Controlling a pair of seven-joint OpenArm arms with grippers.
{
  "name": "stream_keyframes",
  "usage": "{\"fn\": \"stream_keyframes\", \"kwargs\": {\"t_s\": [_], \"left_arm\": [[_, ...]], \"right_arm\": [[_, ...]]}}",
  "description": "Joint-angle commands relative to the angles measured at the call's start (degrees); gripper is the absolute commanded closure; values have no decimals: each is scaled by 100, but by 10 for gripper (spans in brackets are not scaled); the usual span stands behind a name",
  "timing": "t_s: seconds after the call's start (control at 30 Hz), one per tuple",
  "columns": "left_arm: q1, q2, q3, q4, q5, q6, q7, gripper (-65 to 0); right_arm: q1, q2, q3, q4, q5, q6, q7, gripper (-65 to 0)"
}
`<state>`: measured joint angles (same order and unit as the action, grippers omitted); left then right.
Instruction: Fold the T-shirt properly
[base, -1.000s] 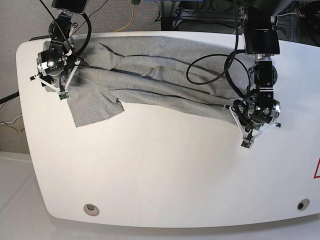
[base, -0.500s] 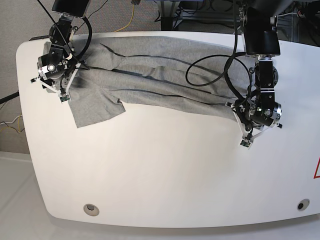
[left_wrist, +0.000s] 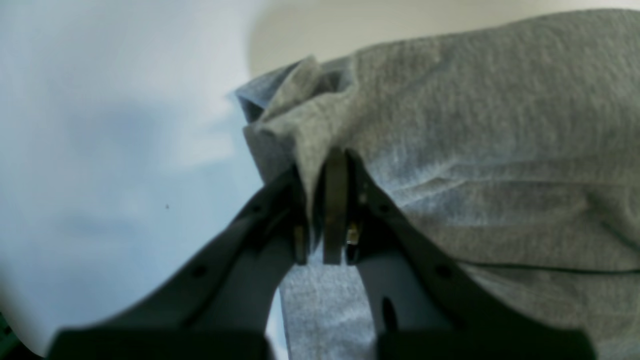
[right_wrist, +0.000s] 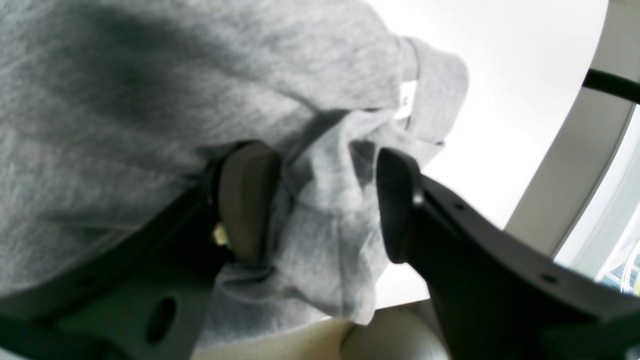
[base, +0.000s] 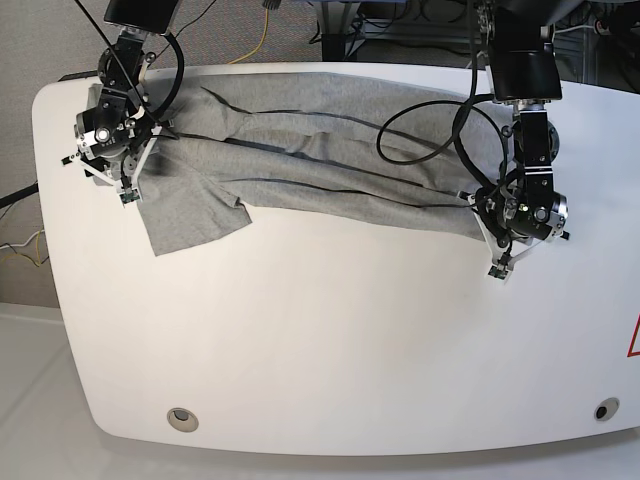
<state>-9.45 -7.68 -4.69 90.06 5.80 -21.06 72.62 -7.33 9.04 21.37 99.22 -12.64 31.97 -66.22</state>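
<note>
left gripper (left_wrist: 325, 210) pinched shut on a bunched edge of the t-shirt (left_wrist: 475, 150), fabric squeezed flat between the pads. right gripper (right_wrist: 320, 200) standing partly apart around a thick gather of grey knit near the collar end, one pad (right_wrist: 247, 200) against the cloth, the other just clear of it; cannot tell whether that counts as a real hold

spread across the far half of the white table (base: 330, 350), rumpled into long ridges, one sleeve flapping out toward the near side below the right gripper. seen from the base camera, left gripper (base: 512, 215) at one end of the garment, right gripper (base: 110, 135) at the other

long axis running side to side across the table, sagging slightly nearer at the left-gripper end. collar seemingly toward the right-gripper end, hem toward the left, though the folds hide most of it

likely trouble: loose right-hand grasp slipping off under any pull, dropping that end and skewing the cloth. pinching several layers at once on the left could drag hidden folds along and set creases. loose sleeve may tuck under and spoil the fold. far edge lies near the table rim, so a slide could carry it over
</note>
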Motion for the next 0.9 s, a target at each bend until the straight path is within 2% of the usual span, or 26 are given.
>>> {"fn": "stream_keyframes", "kwargs": {"t_s": [0.0, 0.87], "left_arm": [[-132, -36, -1, 106, 22, -8, -49, -31], [88, -45, 25, 62, 31, -8, -22, -34]], "right_arm": [[17, -20, -22, -10, 188, 87, -38, -348], [87, -20, -31, -54, 188, 87, -38, -348]]}}
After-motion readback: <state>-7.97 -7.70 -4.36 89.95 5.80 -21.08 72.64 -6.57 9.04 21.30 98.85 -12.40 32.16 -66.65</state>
